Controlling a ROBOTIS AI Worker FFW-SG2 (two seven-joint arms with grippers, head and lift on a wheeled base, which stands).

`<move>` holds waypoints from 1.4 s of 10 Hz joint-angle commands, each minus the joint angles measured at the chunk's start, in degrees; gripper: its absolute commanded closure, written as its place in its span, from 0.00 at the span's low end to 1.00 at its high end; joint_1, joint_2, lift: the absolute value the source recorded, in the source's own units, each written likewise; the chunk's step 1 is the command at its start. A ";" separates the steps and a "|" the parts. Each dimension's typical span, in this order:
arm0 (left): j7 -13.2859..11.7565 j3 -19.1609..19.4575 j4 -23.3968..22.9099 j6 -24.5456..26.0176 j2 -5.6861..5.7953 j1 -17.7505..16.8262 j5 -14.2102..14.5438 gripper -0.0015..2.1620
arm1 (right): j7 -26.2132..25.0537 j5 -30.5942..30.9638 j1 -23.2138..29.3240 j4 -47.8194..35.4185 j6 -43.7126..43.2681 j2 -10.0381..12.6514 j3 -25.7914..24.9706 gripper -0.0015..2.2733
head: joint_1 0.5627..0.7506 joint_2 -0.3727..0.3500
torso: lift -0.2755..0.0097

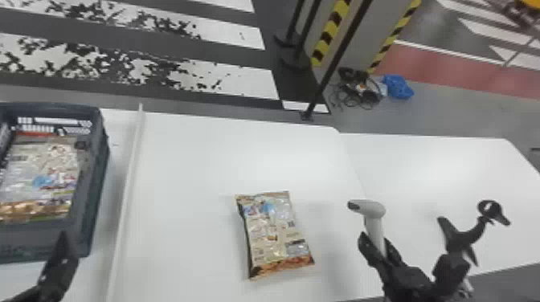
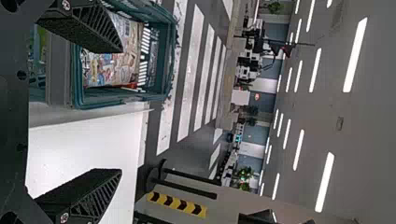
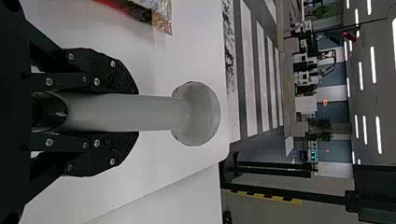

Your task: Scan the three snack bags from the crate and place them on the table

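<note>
White stripes (image 1: 249,83) cross the dark floor (image 1: 225,51); yellow-and-black bands (image 1: 330,32) edge a grey surface (image 1: 370,34); ceiling lights (image 2: 356,55) glow.

My head view looks down on the table (image 1: 193,160); my wrist views face outward, nearer: left shares the crate (image 1: 98,172), right the scanner (image 1: 374,231)

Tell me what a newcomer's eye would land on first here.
Probably the shiny snack bag lying alone on the white table, near the middle of the head view. Next, the pale handheld scanner held upright in the right hand, just right of that bag. Then the dark crate on the left, with more snack packaging inside.
</note>
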 commanded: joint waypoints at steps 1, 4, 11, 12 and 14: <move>0.06 -2.04 0.03 3.41 0.34 -1.76 -1.11 0.04 | 0.10 -2.14 3.29 -7.25 5.32 3.12 -0.31 0.98 | 0.70 0.03 | 0.84; -0.38 -2.91 1.17 8.51 0.25 -4.31 -1.11 0.04 | 0.01 -2.93 4.78 -9.45 9.19 5.49 3.64 0.98 | 0.70 0.03 | 0.84; -0.20 -3.09 1.26 8.51 0.43 -4.57 -1.37 0.04 | -1.31 -0.03 4.43 -9.18 9.71 5.67 10.58 0.98 | 0.70 0.11 | 0.84; -0.29 -3.09 1.44 8.33 0.43 -4.57 -1.28 0.04 | -1.31 0.41 3.73 -7.78 9.54 5.49 10.67 0.98 | 0.70 0.11 | 0.84; -0.38 -3.09 1.35 8.16 0.51 -4.22 -1.37 0.04 | -1.31 1.20 3.20 -6.72 9.54 5.32 11.55 0.98 | 0.70 0.10 | 0.84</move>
